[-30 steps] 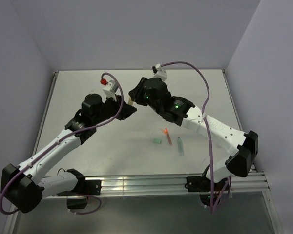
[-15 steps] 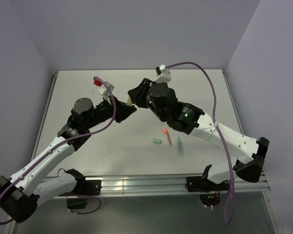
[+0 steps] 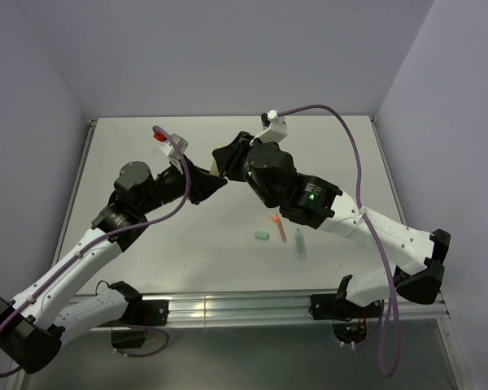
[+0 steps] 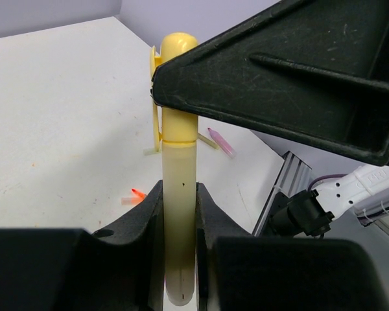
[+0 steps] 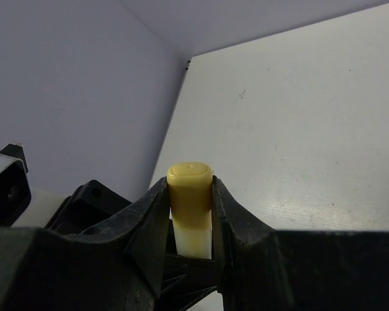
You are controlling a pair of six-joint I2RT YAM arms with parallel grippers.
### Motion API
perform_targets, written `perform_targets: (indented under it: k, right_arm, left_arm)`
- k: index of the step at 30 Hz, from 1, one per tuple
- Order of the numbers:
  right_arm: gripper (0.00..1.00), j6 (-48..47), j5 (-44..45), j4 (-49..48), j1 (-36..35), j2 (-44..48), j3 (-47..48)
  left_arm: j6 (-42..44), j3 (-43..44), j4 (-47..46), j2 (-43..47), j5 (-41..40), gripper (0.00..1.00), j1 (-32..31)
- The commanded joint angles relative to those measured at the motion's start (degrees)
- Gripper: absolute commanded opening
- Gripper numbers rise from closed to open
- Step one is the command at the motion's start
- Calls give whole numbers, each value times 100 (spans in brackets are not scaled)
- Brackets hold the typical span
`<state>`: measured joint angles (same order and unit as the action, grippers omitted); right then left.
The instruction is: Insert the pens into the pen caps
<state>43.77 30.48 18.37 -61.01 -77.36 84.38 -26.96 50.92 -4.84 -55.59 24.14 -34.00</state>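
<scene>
Where both arms meet above the table [image 3: 211,252], my left jaws pinch the yellow pen [image 4: 179,175] by its barrel. My right jaws pinch the yellow cap [image 5: 190,188], seated on the pen's end. An orange pen [image 3: 279,228], mint cap [image 3: 262,236] and teal pen [image 3: 299,245] lie close together on the table.

- You're looking at a robotics lab cell, a boxed-in test bench built around the machines.
- The white table [image 3: 211,244] is closed in on three sides by plain lilac walls [image 3: 228,57], like a recording booth.
- An aluminium rail [image 3: 228,307] runs along the table's near edge, and your left arm [image 3: 81,252] and right arm [image 3: 374,227] are mounted there, side by side.
- A purple cable [image 3: 309,106] loops loose above the right arm — exposed bench wiring.
</scene>
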Motion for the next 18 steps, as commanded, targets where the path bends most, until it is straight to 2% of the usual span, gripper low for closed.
perform_targets:
  k: [1,18]
  right_arm:
    - [0,132,-684,896,-473,-165,35]
    - [0,281,-938,879,-780,-332,26]
  left_arm:
    - [51,665,-1326,172,-586,0,78]
    - [86,1148,-1502,-162,-700,0,78]
